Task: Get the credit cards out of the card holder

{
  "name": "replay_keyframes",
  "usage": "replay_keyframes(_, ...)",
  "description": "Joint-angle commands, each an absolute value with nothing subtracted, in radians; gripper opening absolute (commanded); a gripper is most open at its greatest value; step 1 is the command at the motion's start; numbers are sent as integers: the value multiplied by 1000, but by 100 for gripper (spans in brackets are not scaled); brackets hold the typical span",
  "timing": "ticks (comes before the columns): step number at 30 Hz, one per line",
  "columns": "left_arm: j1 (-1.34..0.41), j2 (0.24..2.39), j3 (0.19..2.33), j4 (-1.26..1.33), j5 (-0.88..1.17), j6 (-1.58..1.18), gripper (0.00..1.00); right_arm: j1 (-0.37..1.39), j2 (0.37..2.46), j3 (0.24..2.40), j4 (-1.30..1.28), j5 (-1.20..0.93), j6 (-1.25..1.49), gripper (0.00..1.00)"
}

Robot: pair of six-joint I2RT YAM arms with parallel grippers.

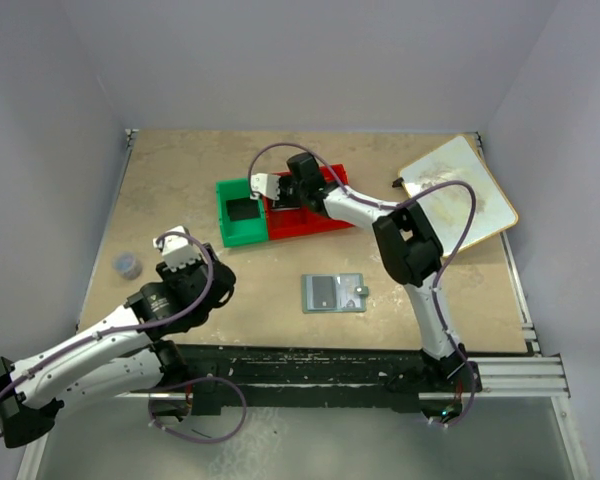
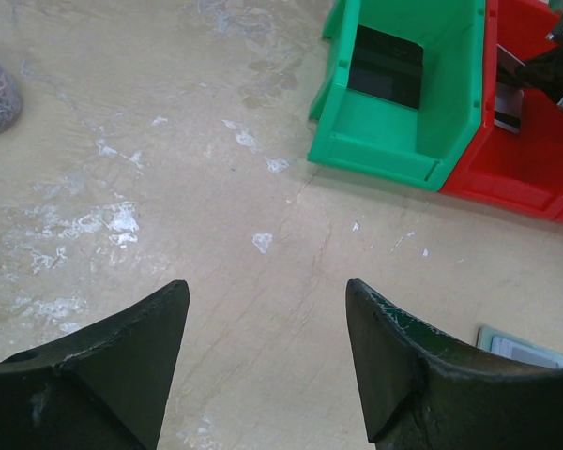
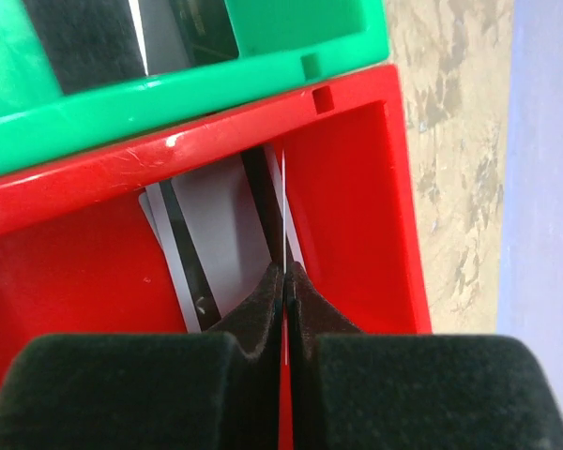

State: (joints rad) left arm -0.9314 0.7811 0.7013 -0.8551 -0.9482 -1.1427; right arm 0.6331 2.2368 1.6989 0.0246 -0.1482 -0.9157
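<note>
The card holder (image 1: 332, 293) lies open on the table in front of the bins, pale inside up; its corner shows in the left wrist view (image 2: 525, 349). My right gripper (image 1: 278, 190) hangs over the red bin (image 1: 315, 222). It is shut (image 3: 286, 272) on a thin credit card (image 3: 284, 202), seen edge-on. A grey credit card with a dark stripe (image 3: 211, 244) lies flat in the red bin (image 3: 357, 169). A dark card (image 2: 385, 66) lies in the green bin (image 2: 394, 141). My left gripper (image 2: 266, 286) is open and empty over bare table, near left (image 1: 185, 248).
The green bin (image 1: 242, 232) stands against the red bin's left side. A large cream board (image 1: 460, 195) lies at the back right, over the table edge. A small grey bundle (image 1: 127, 264) sits near the left edge.
</note>
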Motion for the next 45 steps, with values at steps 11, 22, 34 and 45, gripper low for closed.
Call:
replay_keyframes(11,-932,741,743,-879,-977,-1147,66,648,2264,1776,-7,-76,-1002,22)
replay_keyframes(22,-932,770,735,-829,-931,-1121,66,648,2070,1678,-1,-211,-817,48)
replay_keyframes(34,-931,1036,818,-441,-624,-821,66,616,1483,1013,18,-46,401,49)
replay_keyframes(45,-936,1523,1029,-168,-177,-552,62,617,773,316,-16,-204,1063,45)
